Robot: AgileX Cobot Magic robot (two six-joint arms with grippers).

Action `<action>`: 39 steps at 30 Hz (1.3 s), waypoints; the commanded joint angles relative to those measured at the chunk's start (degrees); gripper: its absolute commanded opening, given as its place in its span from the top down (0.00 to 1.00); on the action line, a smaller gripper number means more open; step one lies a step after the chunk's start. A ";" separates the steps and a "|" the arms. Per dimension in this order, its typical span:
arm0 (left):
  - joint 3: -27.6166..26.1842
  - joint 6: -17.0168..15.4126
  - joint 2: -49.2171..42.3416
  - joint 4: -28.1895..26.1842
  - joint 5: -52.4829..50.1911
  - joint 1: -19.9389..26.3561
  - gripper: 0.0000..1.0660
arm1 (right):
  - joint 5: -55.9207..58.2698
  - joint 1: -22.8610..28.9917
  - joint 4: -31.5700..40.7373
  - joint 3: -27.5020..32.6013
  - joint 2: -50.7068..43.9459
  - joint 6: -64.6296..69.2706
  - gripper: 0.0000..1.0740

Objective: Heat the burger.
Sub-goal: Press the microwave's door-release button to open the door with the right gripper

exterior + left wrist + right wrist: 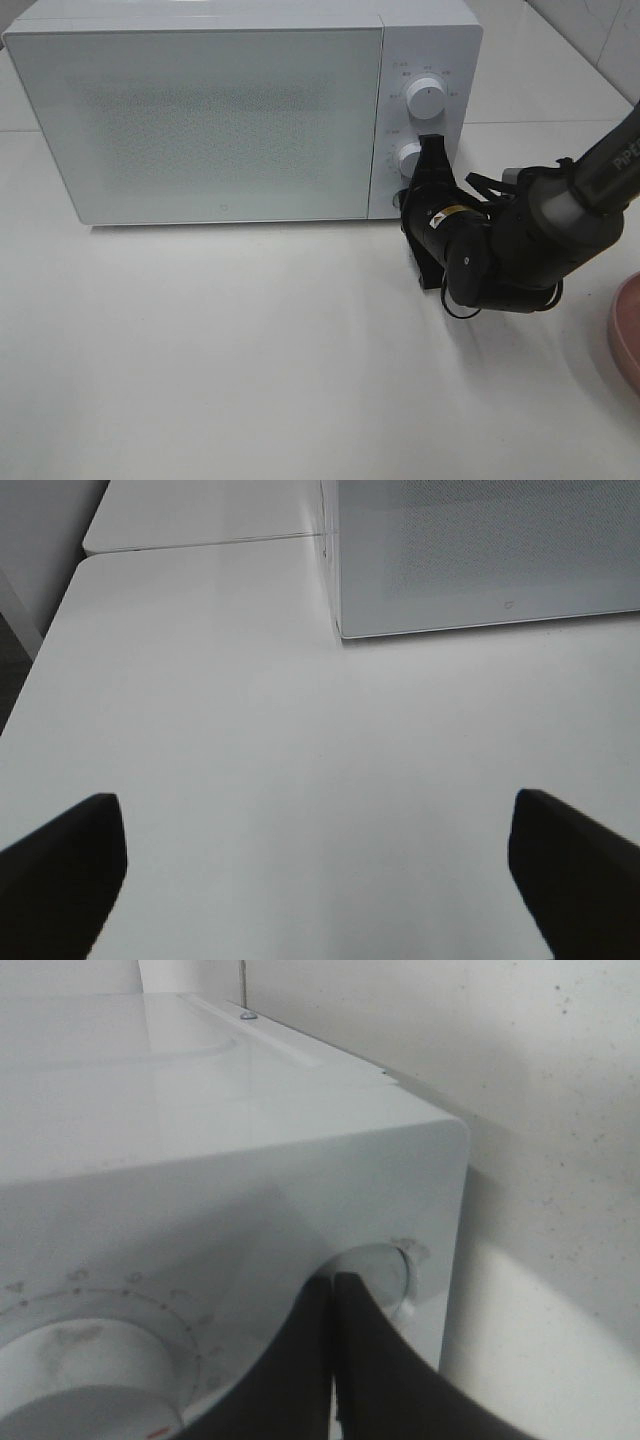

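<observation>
Microwave (200, 120), white and boxy, stands at the far side of the white table (250, 350) with its speckled door closed. We see the right gripper (433, 150) raised to the control panel at the oven's right end. Its black jaws are pressed together, with the tips just right of the lower knob (408, 157) and below the upper knob (427, 97). Whether they touch the panel we cannot tell. The left gripper (320, 880) hangs over bare table on the near side of the oven's left corner, jaws spread wide and holding nothing. A pink plate (625, 335) shows at the right edge, mostly cut off. We find the burger in no view, so we cannot tell where it lies or how it looks.
</observation>
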 commanded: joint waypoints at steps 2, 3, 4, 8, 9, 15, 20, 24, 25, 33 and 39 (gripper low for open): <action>0.11 0.29 -1.20 -0.17 -0.57 -0.34 0.10 | -7.62 -0.63 0.92 -4.07 -0.80 -1.09 1.00; 0.11 0.29 -1.20 -0.17 -0.57 -0.34 0.10 | -7.62 -0.63 0.92 -4.07 -0.80 -1.09 1.00; 0.11 0.29 -1.20 -0.17 -0.57 -0.34 0.10 | -8.88 -0.63 1.09 -4.64 -0.74 -1.55 1.00; 0.11 0.29 -1.20 -0.17 -0.57 -0.34 0.10 | -11.97 -0.63 1.26 -6.30 0.69 -2.06 1.00; 0.11 0.29 -1.20 -0.17 -0.57 -0.34 0.10 | -13.18 -0.63 1.32 -7.56 1.72 -1.95 1.00; 0.11 0.29 -1.20 -0.17 -0.57 -0.34 0.10 | -18.05 -1.32 0.34 -9.45 2.81 -2.46 1.00; 0.11 0.29 -1.20 -0.17 -0.57 -0.34 0.10 | -18.62 -1.32 -0.29 -9.45 2.81 -2.58 1.00; 0.11 0.29 -1.20 -0.17 -0.57 -0.34 0.10 | -17.99 -1.32 -0.23 -9.45 2.81 -2.58 1.00; 0.11 0.29 -1.20 -0.17 -0.57 -0.34 0.10 | -17.99 -1.32 -0.23 -9.45 2.81 -2.58 1.00; 0.11 0.29 -1.20 -0.17 -0.57 -0.34 0.10 | -13.64 -1.15 -0.06 -7.45 2.06 -2.29 1.00; 0.11 0.29 -1.20 -0.17 -0.57 -0.34 0.10 | -7.10 -0.63 -0.57 -4.70 0.74 -2.06 1.00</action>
